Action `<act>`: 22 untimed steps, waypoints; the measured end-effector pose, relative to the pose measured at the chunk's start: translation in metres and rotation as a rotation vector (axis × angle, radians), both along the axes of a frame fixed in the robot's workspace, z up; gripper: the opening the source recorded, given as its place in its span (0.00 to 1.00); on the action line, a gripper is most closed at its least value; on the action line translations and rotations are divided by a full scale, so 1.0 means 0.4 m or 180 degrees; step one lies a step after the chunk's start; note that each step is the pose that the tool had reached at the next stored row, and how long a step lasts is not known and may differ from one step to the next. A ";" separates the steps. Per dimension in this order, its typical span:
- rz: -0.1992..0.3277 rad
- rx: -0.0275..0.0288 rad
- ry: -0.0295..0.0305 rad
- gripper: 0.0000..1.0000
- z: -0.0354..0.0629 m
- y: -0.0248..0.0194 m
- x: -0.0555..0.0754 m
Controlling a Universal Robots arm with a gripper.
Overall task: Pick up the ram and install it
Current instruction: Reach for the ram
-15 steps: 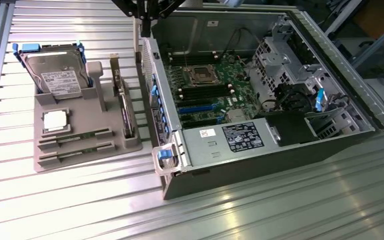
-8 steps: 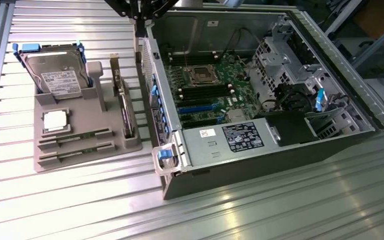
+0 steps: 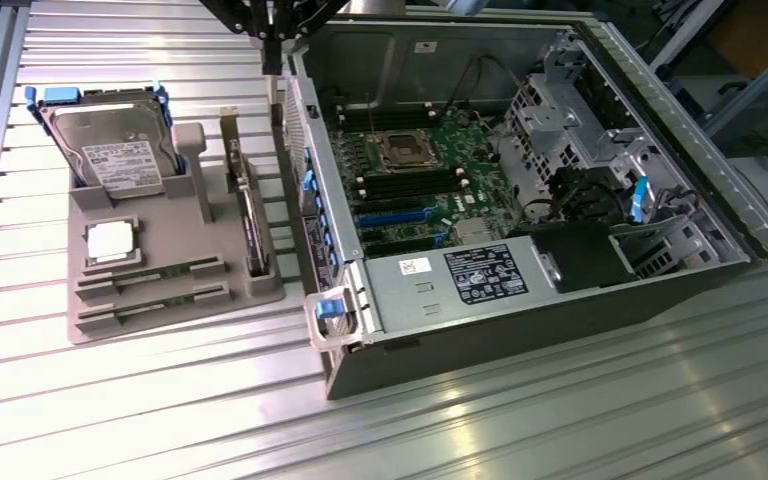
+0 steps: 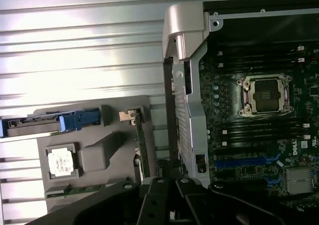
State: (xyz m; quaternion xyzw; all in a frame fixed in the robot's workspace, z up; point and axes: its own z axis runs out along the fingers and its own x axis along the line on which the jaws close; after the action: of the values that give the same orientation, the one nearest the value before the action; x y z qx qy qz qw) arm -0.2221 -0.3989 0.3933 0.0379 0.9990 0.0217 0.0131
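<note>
Two thin green ram sticks [image 3: 151,275] [image 3: 151,303] lie side by side in slots at the near end of a grey holder tray [image 3: 104,208] on the exterior view's left. One ram stick [image 4: 75,189] peeks out beside my dark gripper body in the wrist view. My gripper [image 3: 273,50] [image 4: 169,197] hangs high above the gap between the tray and the open computer case [image 3: 518,330], far from the sticks and holding nothing that I can see. The motherboard's long dark ram slots [image 3: 404,185] [image 4: 264,130] flank an empty CPU socket [image 3: 398,152] [image 4: 264,95].
The tray also carries a hard drive [image 3: 117,150] [image 4: 50,122] with blue rails, a square silver CPU [image 3: 111,242] [image 4: 62,161] and an upright dark expansion card [image 3: 244,210] [image 4: 141,140]. A power supply [image 3: 478,272] and drive cage [image 3: 558,120] crowd the case. All stands on a ribbed metal table [image 3: 558,420].
</note>
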 end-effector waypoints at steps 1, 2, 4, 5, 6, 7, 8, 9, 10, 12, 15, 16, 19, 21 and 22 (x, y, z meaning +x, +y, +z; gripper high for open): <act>0.0000 0.0000 0.0000 0.10 0.000 0.000 -0.003; 0.0000 0.0000 0.0000 0.10 0.000 0.000 -0.006; 0.0000 0.0000 0.0000 0.10 0.000 0.000 -0.014; 0.0000 0.0000 0.0000 0.10 0.000 0.000 -0.017; 0.0000 0.0000 0.0000 0.10 0.000 0.000 -0.022; 0.0000 0.0000 0.0000 0.10 0.000 0.000 -0.024; 0.0000 0.0000 0.0000 0.10 0.000 0.000 -0.027; 0.0000 0.0000 0.0000 0.10 0.000 0.000 -0.031; 0.0000 0.0000 0.0000 0.10 0.000 0.000 -0.036; 0.0000 0.0000 0.0000 0.10 0.000 0.000 -0.041; 0.0000 0.0000 0.0000 0.10 0.000 0.000 -0.052; 0.0000 0.0000 0.0000 0.10 0.000 0.000 -0.056; 0.0000 0.0000 0.0000 0.10 0.000 0.000 -0.071; 0.0000 0.0000 0.0000 0.10 0.000 0.000 -0.081; 0.0000 0.0000 0.0000 0.10 0.000 0.000 -0.084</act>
State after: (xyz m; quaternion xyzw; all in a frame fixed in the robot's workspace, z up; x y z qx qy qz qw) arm -0.2558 -0.3989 0.3933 0.0379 0.9990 0.0217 0.0131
